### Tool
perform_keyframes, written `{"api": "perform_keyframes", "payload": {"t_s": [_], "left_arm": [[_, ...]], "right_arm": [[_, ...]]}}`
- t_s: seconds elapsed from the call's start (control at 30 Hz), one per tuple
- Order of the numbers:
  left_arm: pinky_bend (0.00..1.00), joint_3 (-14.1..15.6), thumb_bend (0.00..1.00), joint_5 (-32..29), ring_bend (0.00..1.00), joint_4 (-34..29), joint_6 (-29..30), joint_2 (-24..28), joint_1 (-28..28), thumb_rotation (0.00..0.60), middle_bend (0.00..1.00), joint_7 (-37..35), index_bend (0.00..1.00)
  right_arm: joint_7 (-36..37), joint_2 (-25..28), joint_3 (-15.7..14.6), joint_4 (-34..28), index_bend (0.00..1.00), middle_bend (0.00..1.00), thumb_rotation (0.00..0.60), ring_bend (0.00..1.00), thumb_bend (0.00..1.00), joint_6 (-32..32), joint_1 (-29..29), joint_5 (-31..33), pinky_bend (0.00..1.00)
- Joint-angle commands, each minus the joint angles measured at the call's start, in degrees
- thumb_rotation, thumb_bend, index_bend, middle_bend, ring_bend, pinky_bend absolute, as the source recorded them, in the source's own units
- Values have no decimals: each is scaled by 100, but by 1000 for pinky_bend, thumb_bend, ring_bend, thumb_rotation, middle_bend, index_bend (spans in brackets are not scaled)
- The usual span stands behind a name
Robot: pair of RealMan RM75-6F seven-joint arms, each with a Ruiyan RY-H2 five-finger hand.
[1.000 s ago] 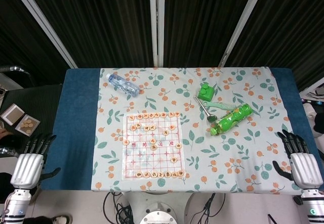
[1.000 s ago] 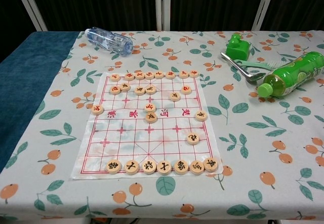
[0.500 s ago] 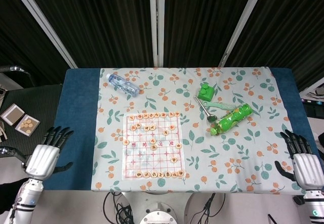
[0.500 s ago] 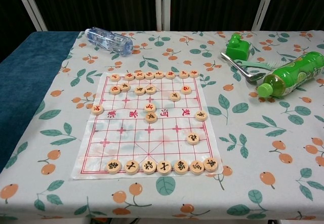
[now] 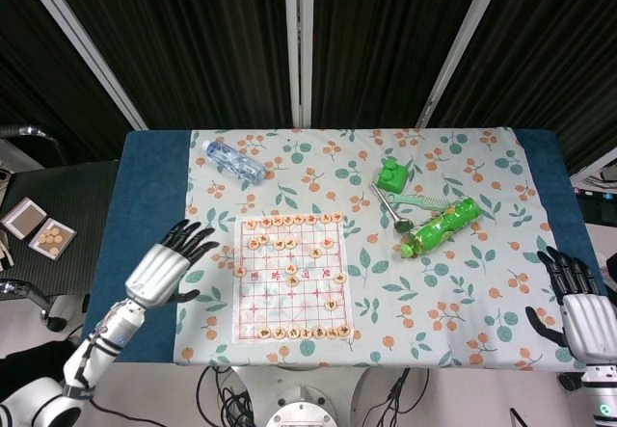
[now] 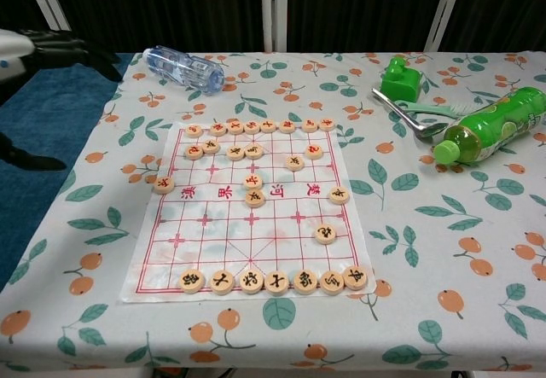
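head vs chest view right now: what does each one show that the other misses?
Head view only: the right robot hand, open past the table's right edge, and two small boxes on a black chair at left. Chest view only: the characters on the game pieces, readable up close. Both: the left robot hand, open near the game board, the clear bottle, the green bottle and the green block.

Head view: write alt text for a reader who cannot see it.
The left hand, fingers spread and empty, hovers beside a Chinese chess board dotted with wooden pieces on a floral cloth. Behind lie a clear bottle, a green bottle and a green block; the open right hand waits at the table's edge.
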Motion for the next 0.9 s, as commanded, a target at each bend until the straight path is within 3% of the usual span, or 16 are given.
{"api": "perform_keyframes", "payload": {"t_s": [0.03,0.3,0.53,0.9], "left_arm": [[4,-43,127,223,0,358,-453,-288,-543,600,66,-334,218],[4,32,147,509,0,1260,-685,-1006,-1251,600,80,-1040,264],[4,154,156,803,0,2070,-496,-1688,-1706,600,80,-1440,278],[6,372,189,802,0,3226,-618,-2560,-2213,600,84,-1865,310]], "right_arm": [[101,-16,-30,73,0,0,600,0,242,120,-40,-91,0],[323,-18,12,198,0,0,600,0,241,487,-170,-183,0],[554,-1,31,282,0,0,600,0,256,723,-202,-352,0],[589,-74,34,354,0,0,600,0,256,713,-217,-310,0]]}}
